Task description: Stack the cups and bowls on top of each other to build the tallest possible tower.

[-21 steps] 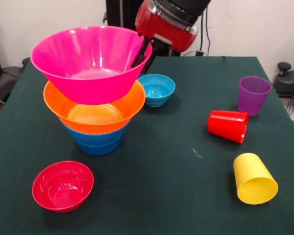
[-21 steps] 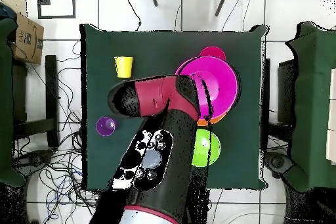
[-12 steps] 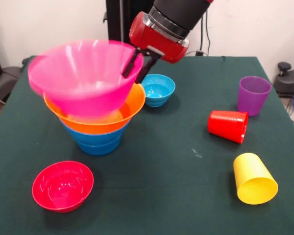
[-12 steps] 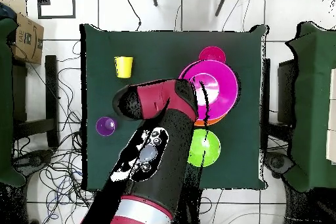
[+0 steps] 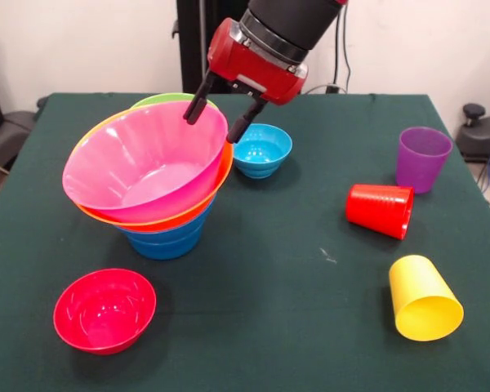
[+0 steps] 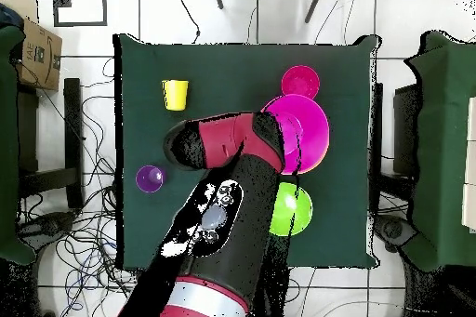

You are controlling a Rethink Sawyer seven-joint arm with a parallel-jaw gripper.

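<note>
Gripper (image 5: 214, 120) is spread open right over the pink bowl's (image 5: 143, 167) far rim, gripping nothing. Bowl sits tilted in the orange one (image 5: 216, 189) on the tower, near the table's (image 5: 310, 286) left edge, leaning away from the fingers.

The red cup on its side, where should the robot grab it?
Probably around its middle, coming straight down from above. The red cup lies on its side on the table, apart from the purple cup and yellow cup, so its round wall faces up and the gripper could likely close across it, though it may roll.
</note>
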